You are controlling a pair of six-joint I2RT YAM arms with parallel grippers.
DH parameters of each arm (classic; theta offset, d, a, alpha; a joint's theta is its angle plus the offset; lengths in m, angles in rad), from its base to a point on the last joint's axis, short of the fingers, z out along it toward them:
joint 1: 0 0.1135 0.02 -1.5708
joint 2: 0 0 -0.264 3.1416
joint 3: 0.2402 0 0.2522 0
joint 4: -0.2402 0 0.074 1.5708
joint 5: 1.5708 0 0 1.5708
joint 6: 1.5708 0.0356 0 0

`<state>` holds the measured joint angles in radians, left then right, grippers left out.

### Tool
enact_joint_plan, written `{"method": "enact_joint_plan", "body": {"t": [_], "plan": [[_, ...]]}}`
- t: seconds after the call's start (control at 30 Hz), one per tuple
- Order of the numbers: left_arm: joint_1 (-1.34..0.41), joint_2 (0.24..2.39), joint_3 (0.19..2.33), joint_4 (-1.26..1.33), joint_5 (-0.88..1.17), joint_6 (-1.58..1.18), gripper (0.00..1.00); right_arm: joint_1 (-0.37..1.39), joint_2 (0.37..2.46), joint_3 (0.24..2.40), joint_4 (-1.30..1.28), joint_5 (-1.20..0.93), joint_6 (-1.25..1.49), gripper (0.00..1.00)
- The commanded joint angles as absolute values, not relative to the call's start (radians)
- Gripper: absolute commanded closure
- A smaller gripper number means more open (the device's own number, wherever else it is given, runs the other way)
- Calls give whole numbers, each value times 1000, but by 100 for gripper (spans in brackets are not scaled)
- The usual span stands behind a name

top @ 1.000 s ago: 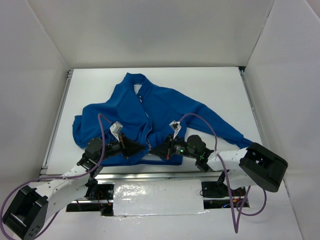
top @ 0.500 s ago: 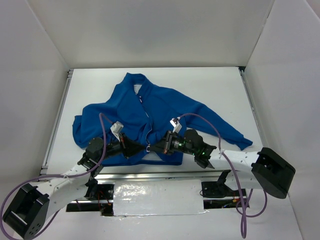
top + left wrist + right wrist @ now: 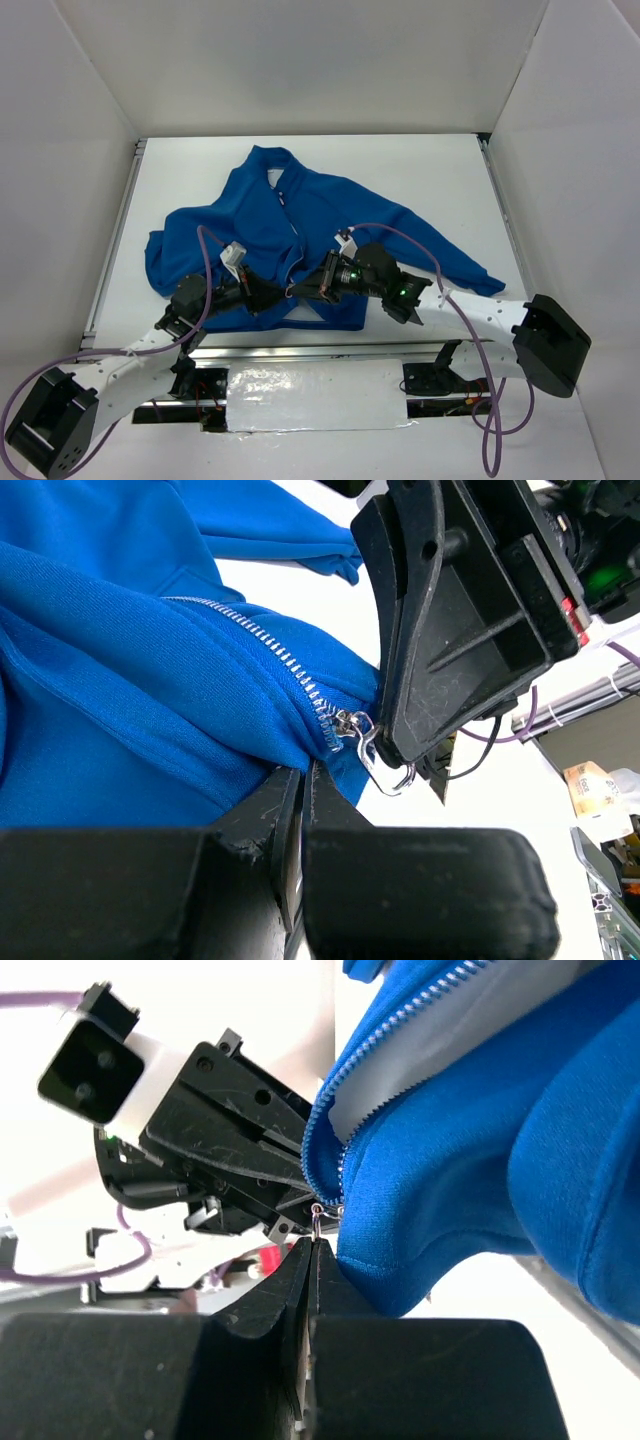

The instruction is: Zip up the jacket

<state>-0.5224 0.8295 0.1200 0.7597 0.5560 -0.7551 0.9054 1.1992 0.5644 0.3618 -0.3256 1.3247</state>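
On the white desk [image 3: 430,170] lies one bright blue fleece jacket [image 3: 320,210], its long axis running away from two jaws, collar farthest. The left jaws pinch the hem, and the right jaws clamp its one small metal pull [image 3: 366,748].

A white-shelled left arm [image 3: 110,372] and right arm [image 3: 480,322], with bulky black joint housings, cross the lower frame. A thin purple cable [image 3: 207,262] loops along each. The matte black plastic fingers [image 3: 420,890] look scuffed, and a small green light [image 3: 605,580] glows at upper right.

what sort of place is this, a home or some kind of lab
Most likely a robotics lab test cell, not a home: a white table boxed in by white panels, a left arm and a right arm bolted at its near edge, a blue jacket laid before them.
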Motion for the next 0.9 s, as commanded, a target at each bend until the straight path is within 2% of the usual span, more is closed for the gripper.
{"method": "enact_joint_plan", "body": {"t": [0.0,0.37,0.67,0.7,0.87], "plan": [[-523,827,147,784,580,-713,100,907,1193,658,318,-311,1405,100],[-523,802,146,784,598,-710,100,896,1292,733,68,-313,1574,100],[-525,804,149,769,598,-698,100,879,1230,669,8,-218,1736,100],[-525,802,147,764,597,-695,100,870,1221,651,11,-222,1758,100],[-532,825,164,718,581,-660,100,859,1154,470,347,-239,1946,100]]}}
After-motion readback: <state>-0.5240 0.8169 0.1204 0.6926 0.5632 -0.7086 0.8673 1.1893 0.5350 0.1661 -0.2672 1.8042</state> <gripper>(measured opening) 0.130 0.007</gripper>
